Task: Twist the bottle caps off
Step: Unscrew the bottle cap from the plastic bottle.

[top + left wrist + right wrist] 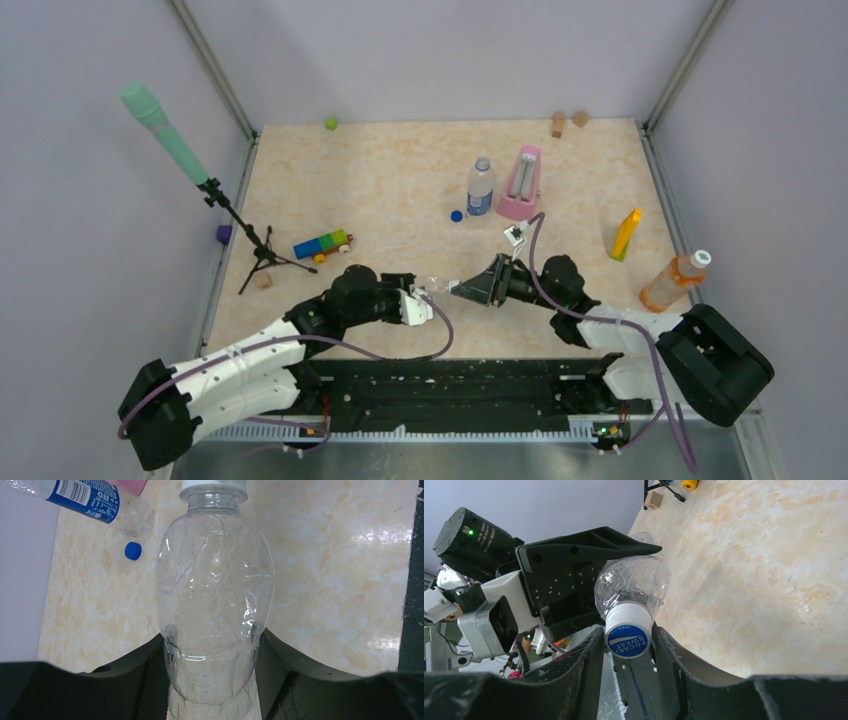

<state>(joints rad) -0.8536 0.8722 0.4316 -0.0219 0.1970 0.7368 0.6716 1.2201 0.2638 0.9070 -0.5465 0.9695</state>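
in left tool (212, 642), base-cropped bottle (215, 580)

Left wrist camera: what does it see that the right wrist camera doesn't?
Only left wrist: a loose dark blue round plastic cap on the beige marbled table, near a clear blue-labelled plastic bottle. Only right wrist: blue printing on the white round plastic cap, squeezed by the right gripper. Both: the plain clear plastic bottle and the table.
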